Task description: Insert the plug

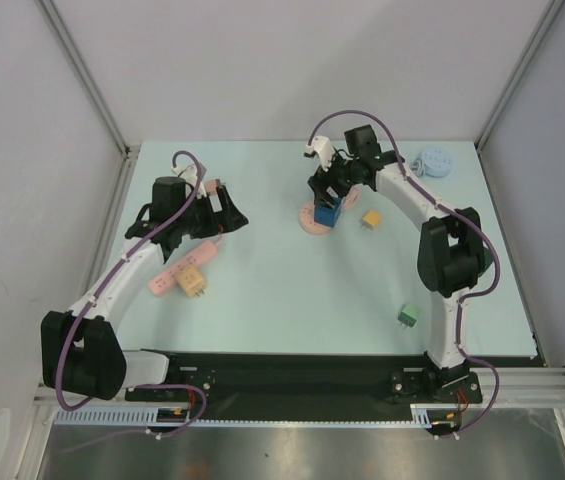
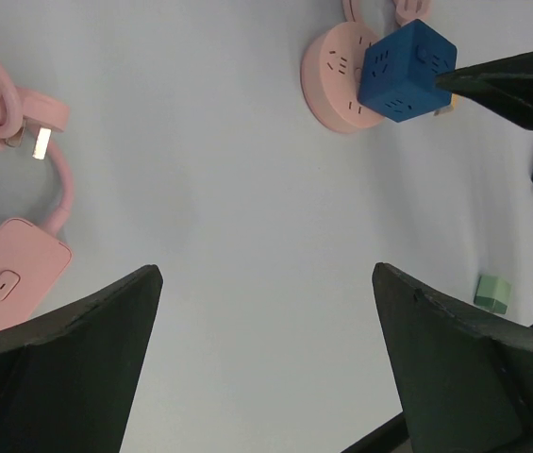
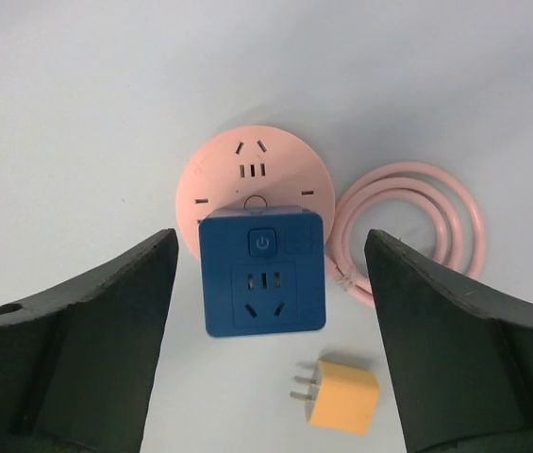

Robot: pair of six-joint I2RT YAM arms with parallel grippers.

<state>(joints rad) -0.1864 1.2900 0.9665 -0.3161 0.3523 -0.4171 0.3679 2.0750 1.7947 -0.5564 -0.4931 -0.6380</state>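
A blue cube plug (image 3: 263, 274) stands on the round pink socket (image 3: 247, 156), its switch and outlet face turned up toward the right wrist camera. My right gripper (image 3: 271, 236) hangs open above it, one finger on each side and neither touching the cube. In the top view the cube (image 1: 326, 212) sits on the socket (image 1: 310, 222) just under the right gripper (image 1: 328, 196). My left gripper (image 1: 224, 212) is open and holds nothing; in its wrist view, the left gripper (image 2: 266, 269) is over bare table, with the cube (image 2: 406, 71) far off.
A pink power strip (image 1: 177, 270) with a yellow plug (image 1: 194, 283) on it lies at the left, its corded plug (image 2: 40, 142) beside it. A loose yellow plug (image 3: 341, 394) and a coiled pink cord (image 3: 417, 226) flank the socket. A green plug (image 1: 408, 317) and a pale blue disc (image 1: 434, 162) lie at the right.
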